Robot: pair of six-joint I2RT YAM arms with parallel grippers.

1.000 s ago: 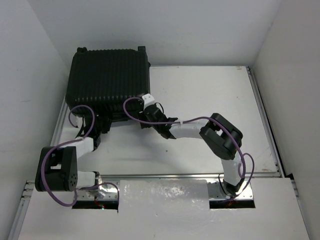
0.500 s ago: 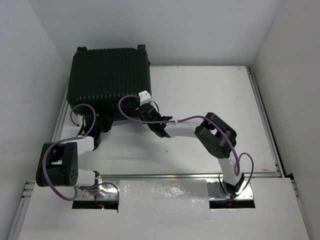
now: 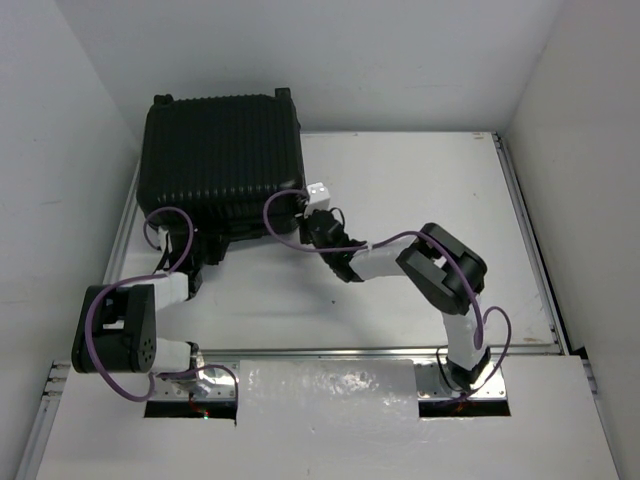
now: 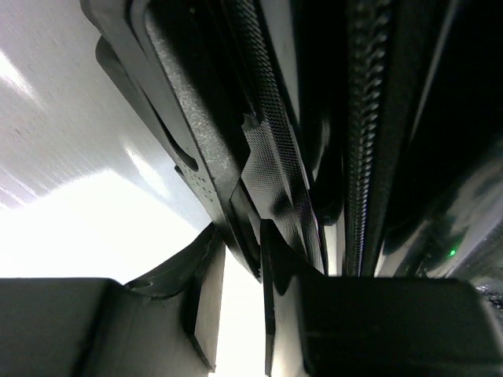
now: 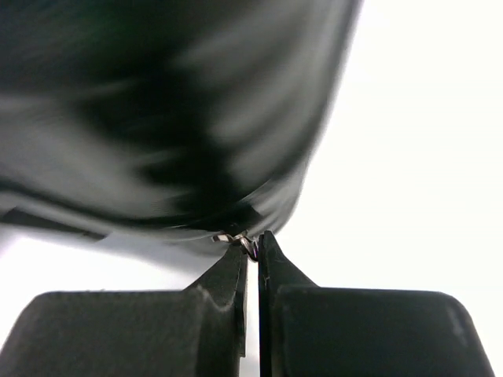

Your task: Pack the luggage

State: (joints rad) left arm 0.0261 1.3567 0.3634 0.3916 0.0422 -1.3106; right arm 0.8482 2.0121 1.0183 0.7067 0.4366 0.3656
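The luggage (image 3: 220, 150), a black ribbed hard-shell case, lies with its lid down at the table's far left. My left gripper (image 3: 207, 243) sits at its near edge. In the left wrist view the fingertips (image 4: 258, 263) are nearly together, pinching a thin black lip of the luggage (image 4: 259, 149) beside the zipper track. My right gripper (image 3: 308, 203) is at the case's near right corner. In the right wrist view its jaws (image 5: 252, 239) are shut on a small metal zipper pull (image 5: 236, 236) under the blurred shell of the luggage (image 5: 157, 102).
The white table (image 3: 420, 200) stretches right of the case, with a metal rail (image 3: 525, 230) along its right edge. White walls close in on the left, back and right. Purple cables (image 3: 165, 240) loop beside both arms.
The right gripper has closed on the zipper pull and shifted right along the case's near edge toward its corner. The left arm and the luggage have stayed put.
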